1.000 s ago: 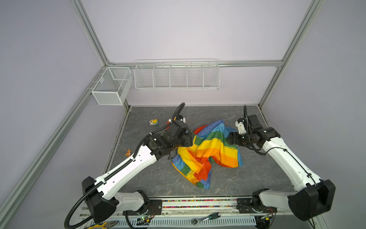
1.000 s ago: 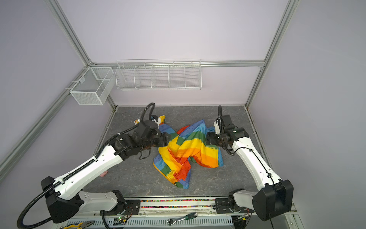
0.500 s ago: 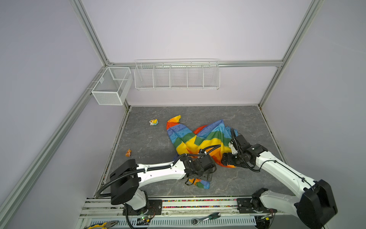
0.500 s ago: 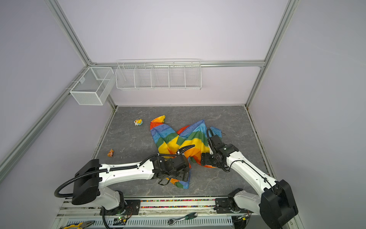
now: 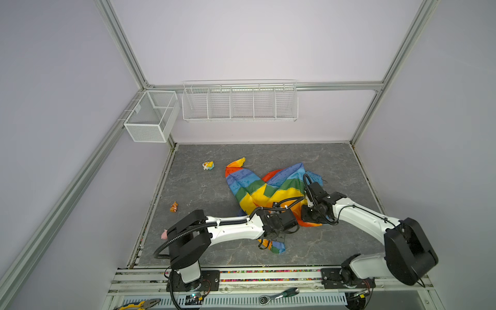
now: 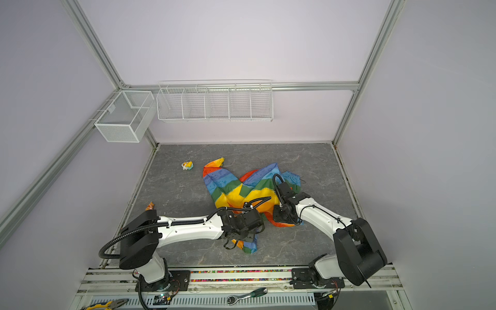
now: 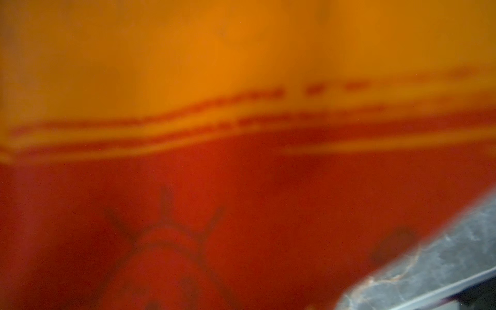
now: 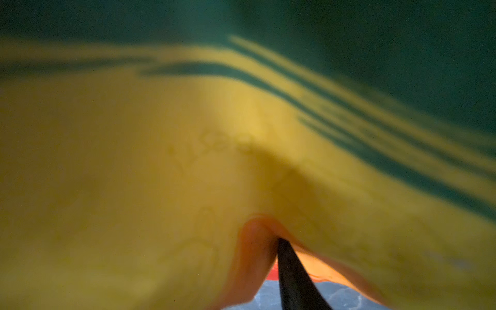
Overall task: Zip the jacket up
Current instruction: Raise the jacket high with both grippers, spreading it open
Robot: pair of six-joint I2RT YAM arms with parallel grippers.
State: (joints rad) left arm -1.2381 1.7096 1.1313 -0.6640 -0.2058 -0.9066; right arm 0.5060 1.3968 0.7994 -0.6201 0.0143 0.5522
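Note:
The rainbow-striped jacket (image 5: 255, 188) lies crumpled mid-table in both top views, one sleeve pointing to the far left (image 6: 214, 171). My left gripper (image 5: 279, 232) is low at the jacket's near edge, its fingers buried in fabric; a strip of cloth (image 5: 272, 245) sticks out beneath it. Blurred orange and red jacket cloth (image 7: 241, 188) fills the left wrist view and hides the jaws, which are still closing. My right gripper (image 5: 308, 214) presses into the near right hem. In the right wrist view only one black finger (image 8: 294, 279) shows, with yellow and orange cloth (image 8: 161, 174) bunched at its tip.
Small toys lie left of the jacket: a yellow-blue one (image 5: 208, 165), an orange one (image 5: 174, 207) and a pink one (image 5: 163, 234) by the left arm. White wire baskets (image 5: 239, 102) (image 5: 150, 118) hang on the walls. A ratchet (image 5: 279, 294) and pliers (image 5: 139, 304) rest on the front rail.
Both grippers came down from above the jacket's left and right sides toward its near edge and are still closing. The left sleeve now lies spread toward the far left.

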